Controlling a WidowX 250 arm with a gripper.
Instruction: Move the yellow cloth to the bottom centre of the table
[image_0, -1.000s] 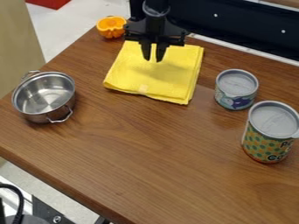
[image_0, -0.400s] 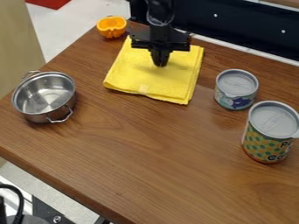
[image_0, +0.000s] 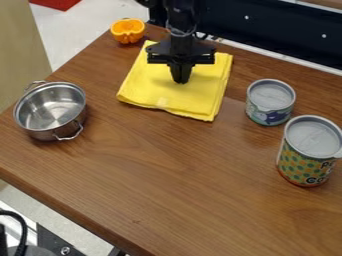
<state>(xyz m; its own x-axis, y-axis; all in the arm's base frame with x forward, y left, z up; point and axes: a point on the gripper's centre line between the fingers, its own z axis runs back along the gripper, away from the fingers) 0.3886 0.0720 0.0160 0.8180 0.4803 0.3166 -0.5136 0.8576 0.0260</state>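
Gripper (image_0: 180, 81) lower on cloth (image_0: 148, 86), apart from lettered can (image_0: 304, 162)

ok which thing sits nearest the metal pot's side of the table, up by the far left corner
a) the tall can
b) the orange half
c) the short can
b, the orange half is at the far left corner, beyond the yellow cloth, while both cans stand to the right.

The hand (image_0: 180, 80) is lower now, its fingers together instead of apart, and the cloth (image_0: 143, 87) lies slightly nearer.
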